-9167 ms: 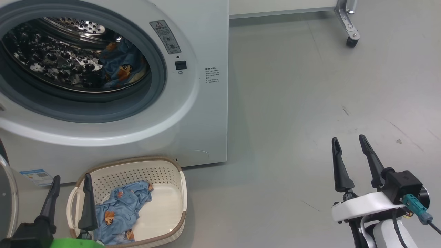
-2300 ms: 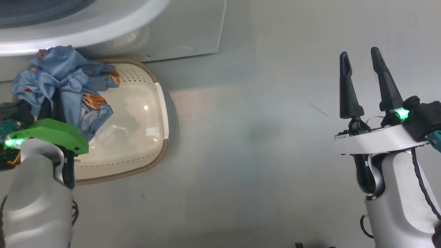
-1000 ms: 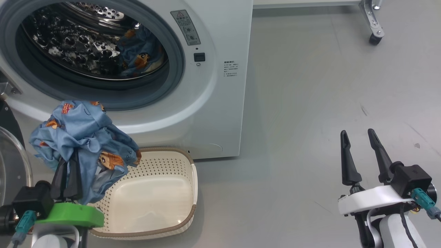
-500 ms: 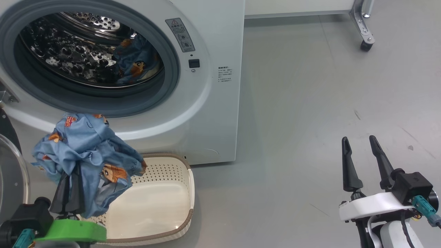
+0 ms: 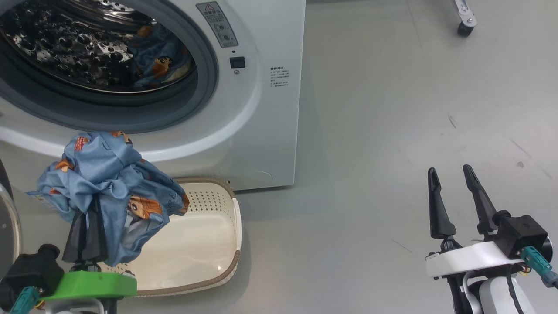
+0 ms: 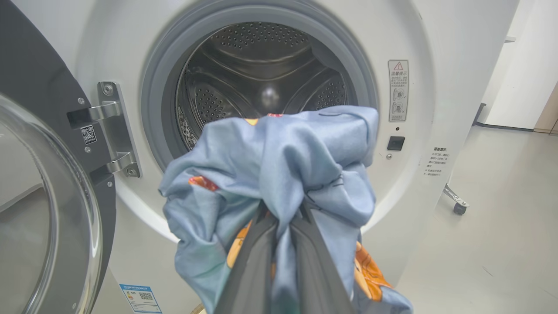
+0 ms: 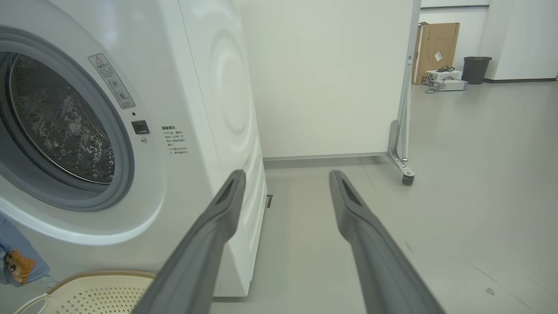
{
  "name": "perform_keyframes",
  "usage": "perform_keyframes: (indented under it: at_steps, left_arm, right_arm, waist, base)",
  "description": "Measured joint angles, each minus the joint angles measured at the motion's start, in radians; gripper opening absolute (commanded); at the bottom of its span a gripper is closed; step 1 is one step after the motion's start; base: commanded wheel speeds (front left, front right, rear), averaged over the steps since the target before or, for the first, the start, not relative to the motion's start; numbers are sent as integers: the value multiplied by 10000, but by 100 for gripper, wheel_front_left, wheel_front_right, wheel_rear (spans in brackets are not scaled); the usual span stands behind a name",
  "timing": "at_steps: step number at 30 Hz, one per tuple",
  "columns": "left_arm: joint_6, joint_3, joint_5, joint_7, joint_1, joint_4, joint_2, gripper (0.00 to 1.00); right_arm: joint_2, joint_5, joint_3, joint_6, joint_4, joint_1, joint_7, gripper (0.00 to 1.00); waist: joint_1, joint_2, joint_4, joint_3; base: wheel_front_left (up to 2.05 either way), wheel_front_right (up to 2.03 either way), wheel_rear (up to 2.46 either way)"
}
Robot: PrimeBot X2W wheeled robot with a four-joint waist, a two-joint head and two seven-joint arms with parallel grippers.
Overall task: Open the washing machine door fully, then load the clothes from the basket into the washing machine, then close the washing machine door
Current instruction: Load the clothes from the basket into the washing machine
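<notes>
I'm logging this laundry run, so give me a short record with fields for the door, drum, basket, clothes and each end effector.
door: washing machine door open, swung to the left
drum: blue printed garment lying inside
basket: on the floor before the washing machine, visible part empty
clothes: bundle lifted above the basket
left end effector: shut on the clothes
right end effector: open, empty, above the floor

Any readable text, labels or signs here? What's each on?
"!" in a red triangle: top of the grey sticker on the big white front-loading washing machine; Chinese line beneath too small to read.
Small print block beside the black square button: too blurred.
Blue label at the machine's lower corner: QR code, text too small.
White QR sticker on the glossy black door rim: no legible words.
</notes>
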Motion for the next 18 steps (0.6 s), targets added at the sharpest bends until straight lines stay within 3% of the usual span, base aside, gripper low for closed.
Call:
perform_keyframes:
  at_steps: [11,18]
  left_arm:
    - [134,54,90,-2,-1905,-203,-4,0]
    - [176,614,198,-2,-3242,-290,-10,0]
  right_arm:
    - [2,2,117,0,-366,-221,0,100]
    - [-4,2,255,0,-585,-758,0,100]
  waist:
    - [0,0,-88,1289]
    - [1,0,-196,2203]
  base:
    - [0,0,0]
    - [0,0,0]
